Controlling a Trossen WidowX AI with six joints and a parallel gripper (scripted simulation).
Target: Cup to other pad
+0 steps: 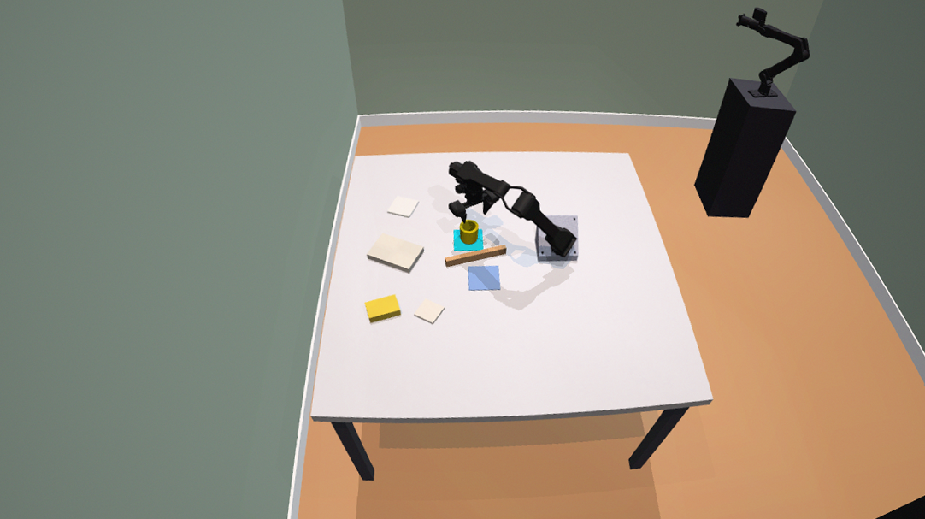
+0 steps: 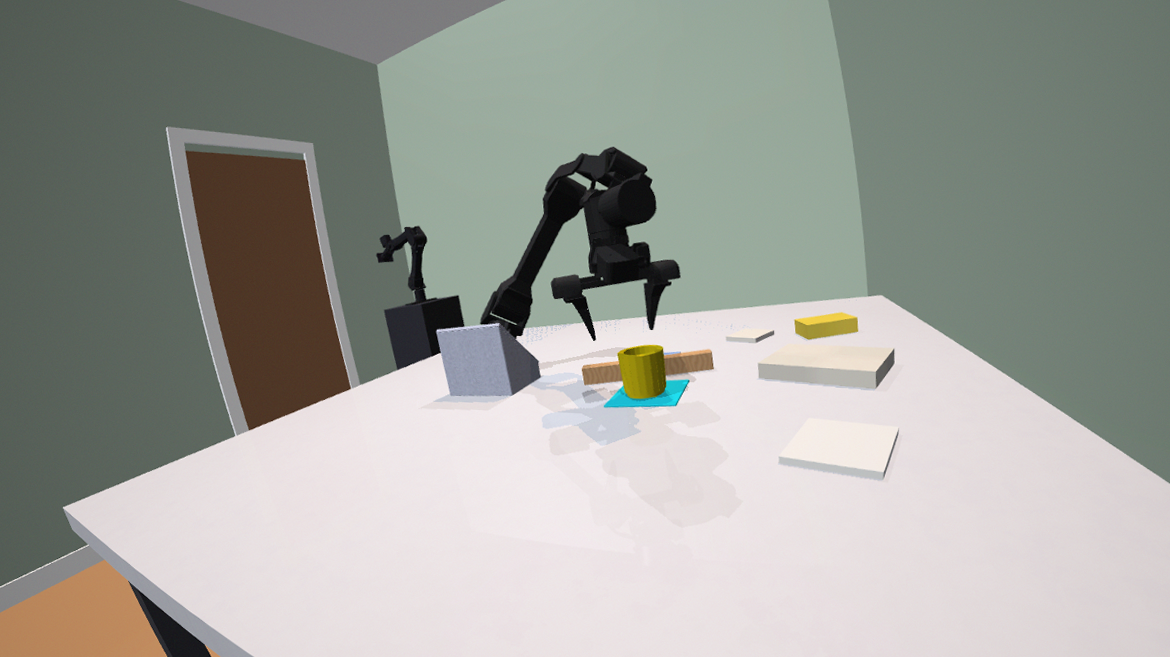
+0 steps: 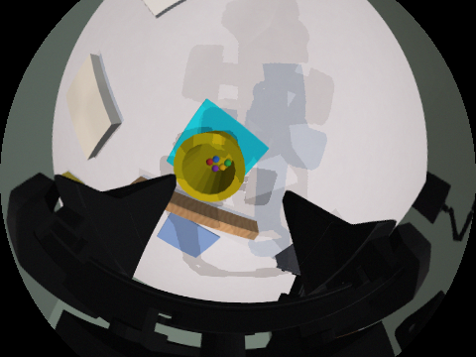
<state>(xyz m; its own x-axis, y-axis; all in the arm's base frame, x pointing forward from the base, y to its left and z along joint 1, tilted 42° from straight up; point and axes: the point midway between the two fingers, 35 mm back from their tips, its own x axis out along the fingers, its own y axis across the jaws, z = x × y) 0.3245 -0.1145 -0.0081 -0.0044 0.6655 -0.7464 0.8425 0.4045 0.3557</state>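
The yellow cup (image 1: pixel 468 234) (image 2: pixel 642 374) (image 3: pixel 195 171) stands upright on the cyan pad (image 1: pixel 457 243) (image 2: pixel 671 395) (image 3: pixel 250 149). Several coloured marbles (image 3: pixel 216 160) lie inside it in the wrist view. My gripper (image 1: pixel 475 216) (image 2: pixel 622 333) (image 3: pixel 230 188) is wide open and empty, with its fingertips a little above the cup's rim and off to one side; they do not touch the cup. The blue pad (image 1: pixel 484 277) (image 3: pixel 187 235) lies bare on the other side of the wooden bar, partly in shadow.
The wooden bar (image 1: pixel 476 256) (image 2: pixel 690 363) (image 3: pixel 213 215) lies between the pads. A cream slab (image 1: pixel 395 252) (image 2: pixel 824 366) (image 3: pixel 91 106), a yellow block (image 1: pixel 383 307) (image 2: pixel 827 324) and two thin pale tiles lie farther out. The grey arm base (image 2: pixel 475 361) stands near the cup.
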